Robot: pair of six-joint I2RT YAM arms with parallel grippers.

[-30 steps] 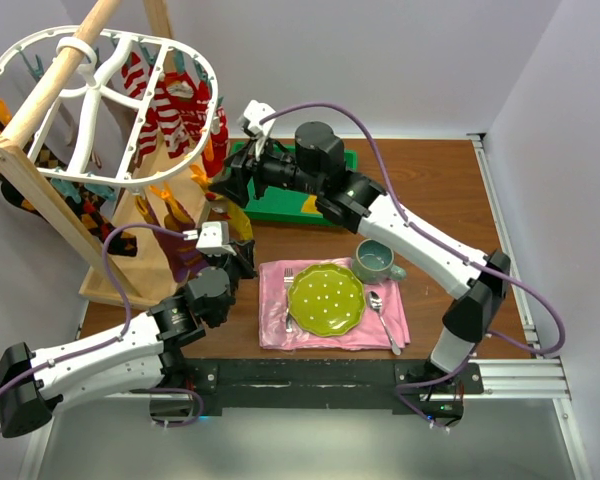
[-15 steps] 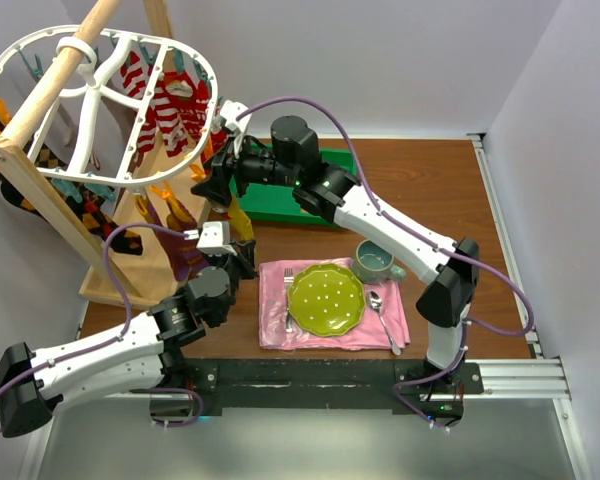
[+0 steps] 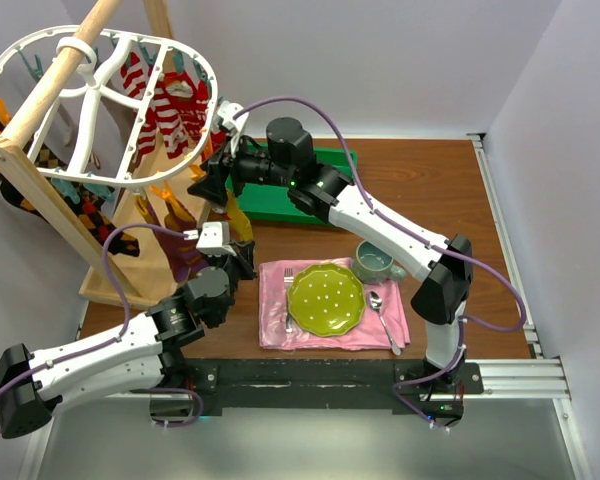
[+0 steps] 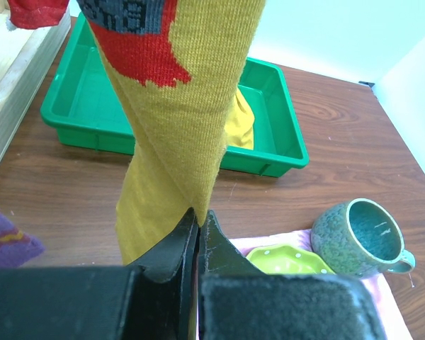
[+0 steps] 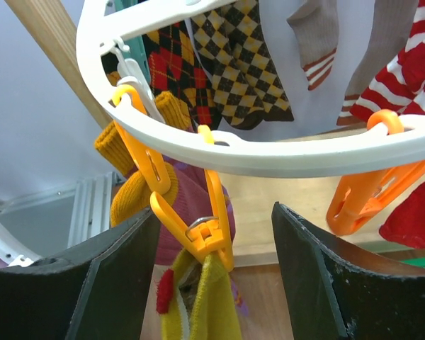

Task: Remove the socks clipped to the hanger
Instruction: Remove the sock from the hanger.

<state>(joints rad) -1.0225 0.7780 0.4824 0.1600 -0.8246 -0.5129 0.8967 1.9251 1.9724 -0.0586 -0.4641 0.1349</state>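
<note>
**Left jaws pinch the mustard sock's lower edge; right fingers stand either side of its orange clip**

From the near-left corner, the left arm (image 3: 100, 355) lies low and stretched out, its forearm angled up and to the right. The left gripper (image 4: 198, 216) has its fingers pressed together on the bottom fold of the mustard sock (image 4: 177, 106). That sock hangs taut and slightly twisted, and shows a red patch and a grey one higher up.

Just right of that wrist, a pink napkin (image 3: 275, 325) carries a green dotted plate (image 3: 325, 297), with a fork (image 3: 288, 285) on one side and a spoon (image 3: 380, 308) on the other. A teal mug (image 3: 373, 260) stands at the napkin's far corner.

The right arm (image 3: 380, 225) rises from its base to a sharply bent elbow. From there it reaches long and level, leftward across the table (image 3: 450, 190) and above the green tray (image 3: 340, 160). In the left wrist view something yellow lies in that tray.

The right gripper (image 5: 214, 210) points about level, leftward, just below the hanger's rim. Its fingers (image 5: 120, 276) are spread apart, one on each side of the orange clip (image 5: 198, 219) that bites the mustard sock's top. Neither finger visibly touches the clip.

Farther along the white rim another orange clip (image 5: 368, 191) dangles. Beyond it hang argyle socks (image 5: 248, 64) and a red-and-white striped sock (image 5: 411, 64). The hanger's hook loops over the pole of the wooden rack (image 3: 50, 85) at the far left.
</note>
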